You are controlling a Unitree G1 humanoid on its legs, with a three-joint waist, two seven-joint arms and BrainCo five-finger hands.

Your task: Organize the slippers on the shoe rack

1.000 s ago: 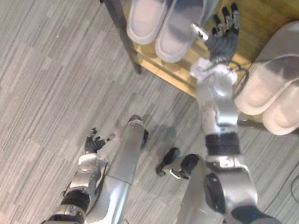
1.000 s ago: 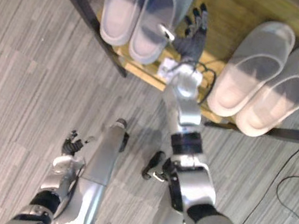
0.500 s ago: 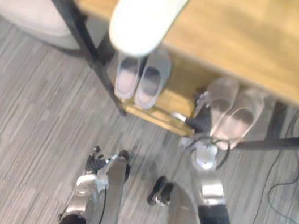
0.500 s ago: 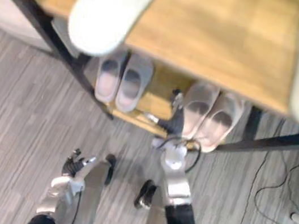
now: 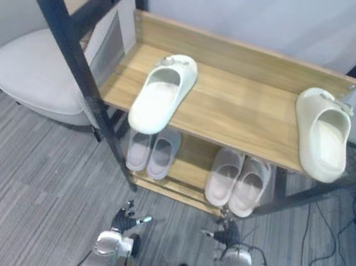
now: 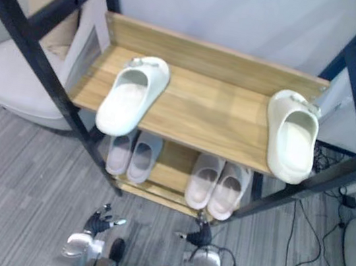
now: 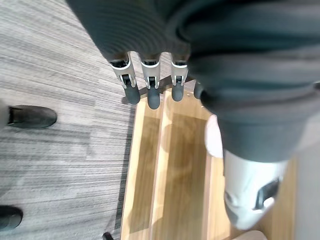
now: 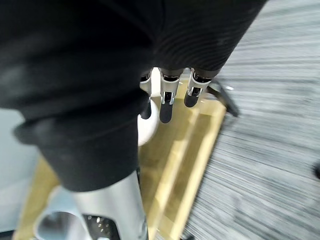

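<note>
- Shoe rack (image 5: 238,119): black metal frame with two pale wooden shelves, and grey streaked floor (image 5: 14,174) in front of it.
- On the top shelf, the left cream slipper (image 5: 158,99) is smooth, moulded and rounded. It lies front to back with its toe band to the rear, and its heel overhangs the front edge, angled slightly to my left.
- The right cream slipper (image 5: 323,133) sits well apart from it at the other end of the top shelf. It has the same shape, with its toe to the rear and its heel over the front edge.
- On the lower shelf, a greyish pair (image 5: 152,152) and a pale pinkish pair (image 5: 238,179) each lie side by side, heels toward me.
- My left hand (image 5: 124,219) is low over the floor before the rack, fingers loosely spread and empty.
- My right hand (image 5: 225,236) is level with it, fingers relaxed, holding nothing.
</note>
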